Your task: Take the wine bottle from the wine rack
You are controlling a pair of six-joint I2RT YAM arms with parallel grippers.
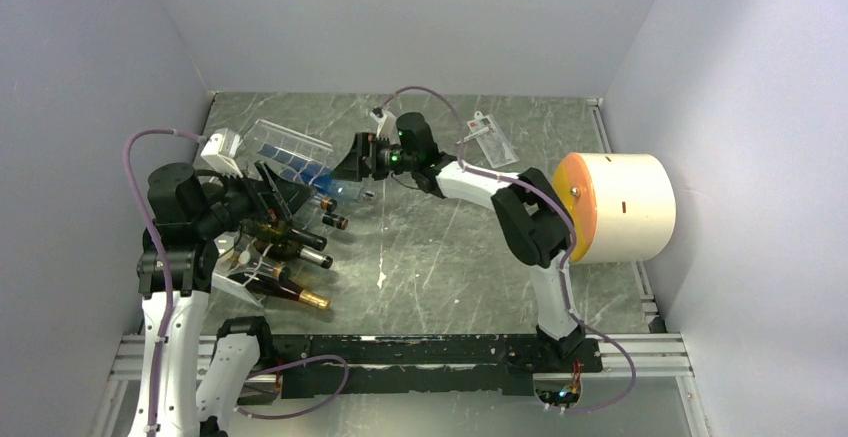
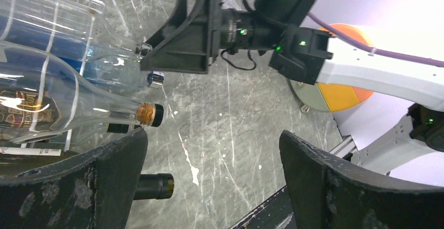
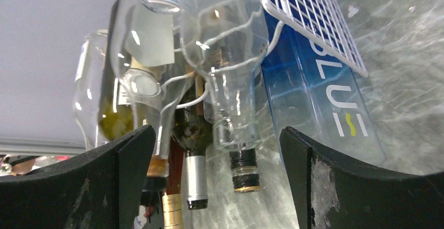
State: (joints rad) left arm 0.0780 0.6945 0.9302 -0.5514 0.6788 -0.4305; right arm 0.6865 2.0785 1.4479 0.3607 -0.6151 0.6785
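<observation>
The white wire wine rack [image 1: 285, 147] stands at the table's left, with several bottles lying in it, necks pointing right. In the right wrist view its grid [image 3: 314, 14] lies over a blue-tinted bottle [image 3: 324, 103]. A clear wine bottle neck [image 3: 235, 129], a silver-capped dark neck [image 3: 196, 179] and a black-capped neck [image 3: 244, 171] show between my right gripper's [image 3: 217, 134] open fingers, untouched. From the left wrist, the right gripper [image 2: 183, 35] sits at a clear bottle's mouth [image 2: 141, 48]. My left gripper [image 2: 213, 140] hangs open and empty over the bottle necks [image 1: 290, 195].
A cream cylinder with an orange face [image 1: 620, 207] lies on its side at the right wall. A small clear tag [image 1: 490, 137] lies behind the right arm. Grey walls close in the left, back and right. A black rail [image 1: 430, 352] runs along the near edge.
</observation>
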